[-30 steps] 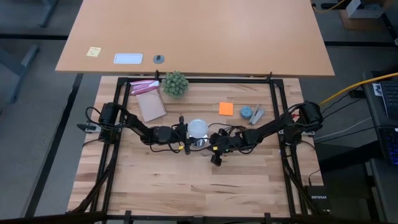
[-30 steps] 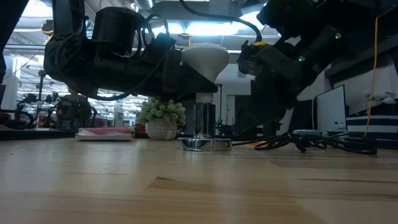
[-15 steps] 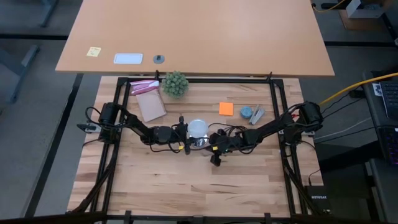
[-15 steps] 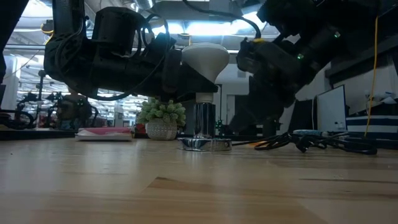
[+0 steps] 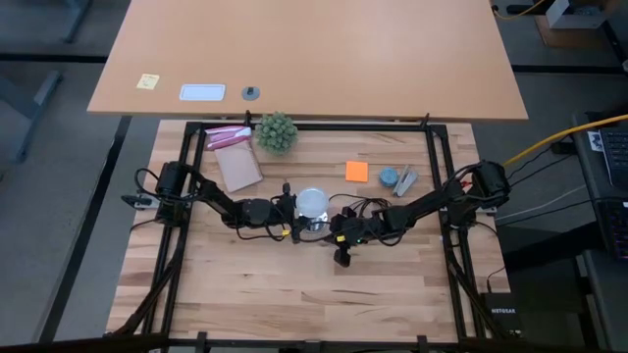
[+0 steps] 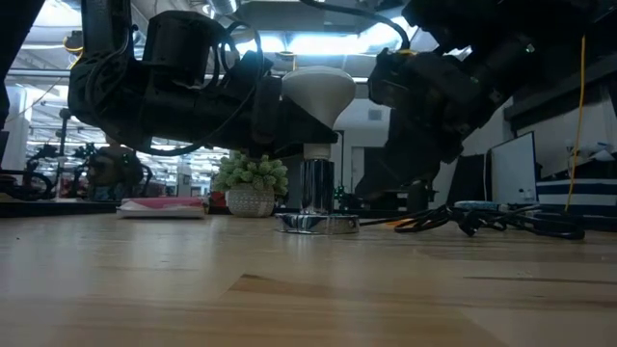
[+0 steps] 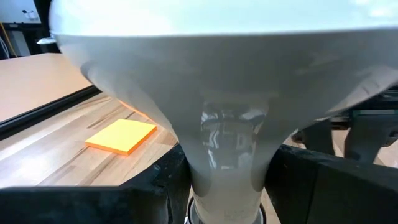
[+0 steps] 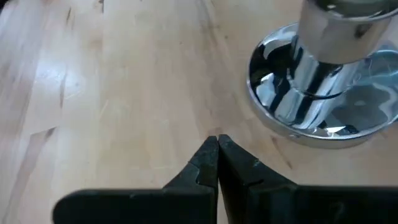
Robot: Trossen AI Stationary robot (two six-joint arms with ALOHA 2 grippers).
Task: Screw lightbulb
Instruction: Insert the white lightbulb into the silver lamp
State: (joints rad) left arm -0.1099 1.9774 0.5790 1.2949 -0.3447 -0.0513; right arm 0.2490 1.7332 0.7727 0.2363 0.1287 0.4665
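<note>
**Frosted bulb upright in chrome socket, clamped at the neck**

Frosted white lightbulb (image 5: 312, 202) upright near the middle of the wooden table (image 5: 245, 284), screw end down in a mirror-bright chrome socket (image 6: 316, 198) with a round flared base flat on the wood. Held at the narrow neck by the left gripper (image 5: 297, 211), one dark finger (image 7: 152, 186) on each side just under the globe (jaws clamped on the glass, partly apart to fit it). Left arm reaching in low from the table's left edge.

Right gripper (image 8: 217, 163) just beside the socket base, tilted down toward the wood, holding nothing; fingertips pressed together into a point, close to the base's rim but apart from it. Right arm stretched in from the right edge, meeting the left near the centre.

Farther back on the table: spiky green ball plant (image 5: 277, 131) in a small pot, pink packet (image 5: 228, 136) next to a brown pad (image 5: 237, 168), orange sticky note (image 5: 356, 172), and a small blue-grey object (image 5: 397, 179) (too small to identify). Thin black cord (image 6: 501, 224) trailing across the wood on the right in the low view. Separate tan desk (image 5: 304, 59) beyond the table's far edge.
</note>
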